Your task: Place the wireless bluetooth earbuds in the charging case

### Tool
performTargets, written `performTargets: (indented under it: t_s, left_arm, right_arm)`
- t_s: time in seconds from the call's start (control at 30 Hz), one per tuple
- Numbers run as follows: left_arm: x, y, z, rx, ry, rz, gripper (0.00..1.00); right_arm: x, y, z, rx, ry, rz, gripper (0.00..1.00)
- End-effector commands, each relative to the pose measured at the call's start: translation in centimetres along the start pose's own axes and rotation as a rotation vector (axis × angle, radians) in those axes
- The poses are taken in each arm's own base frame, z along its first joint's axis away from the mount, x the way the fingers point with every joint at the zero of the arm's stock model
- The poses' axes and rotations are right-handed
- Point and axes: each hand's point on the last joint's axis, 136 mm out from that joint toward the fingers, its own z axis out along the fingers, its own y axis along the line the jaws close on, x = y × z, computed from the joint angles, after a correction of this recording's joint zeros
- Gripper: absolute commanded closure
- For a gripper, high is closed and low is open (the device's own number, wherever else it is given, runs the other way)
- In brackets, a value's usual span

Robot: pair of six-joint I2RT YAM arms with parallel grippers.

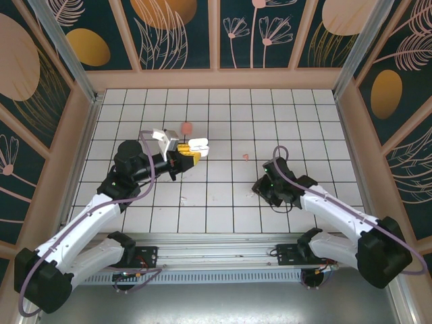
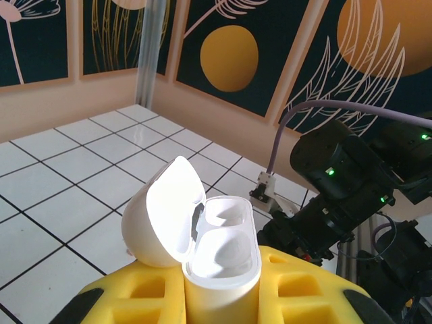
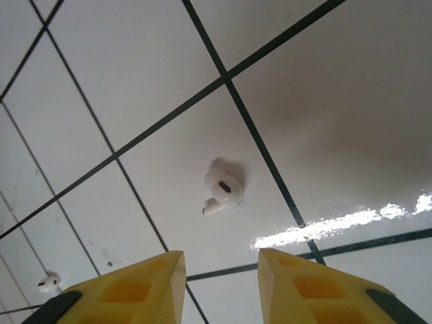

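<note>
My left gripper is shut on the white charging case, which stands upright between the yellow fingers. Its lid hangs open to the left and both wells are empty. From above, the case is left of centre, raised off the floor. My right gripper hovers low over the tiles with its jaws apart and nothing between them. One white earbud lies just ahead of its fingertips. A second white earbud lies farther off to the left. A salmon-pink earbud rests near the middle.
A larger pink rounded case sits on the tiles behind the left gripper. Wooden walls with dark panels ring the tiled floor. The right arm looms close behind the held case in the left wrist view.
</note>
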Motion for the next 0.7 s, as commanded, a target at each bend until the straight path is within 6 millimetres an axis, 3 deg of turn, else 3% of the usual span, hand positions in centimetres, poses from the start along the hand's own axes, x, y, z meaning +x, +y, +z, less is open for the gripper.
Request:
performTargets:
  t_s: [0.0,0.13,0.67]
  left_arm:
    - [-0.3,-0.4,-0.3,0.007,-0.026,0.03,1.0]
    - [0.0,-0.3,-0.4,-0.003,-0.021,0.03,1.0]
    - [0.5,-0.2,-0.5,-0.01,-0.01,0.026,1.0]
  right_arm:
    - [-0.1,-0.4,1.1,0.018,-0.012,0.029,0.68]
    - [0.1,-0.3,1.9,0.016,0.002,0.031,0.72]
    - [1.1,-0.1,3.9,0.065,0.062,-0.019,0.71]
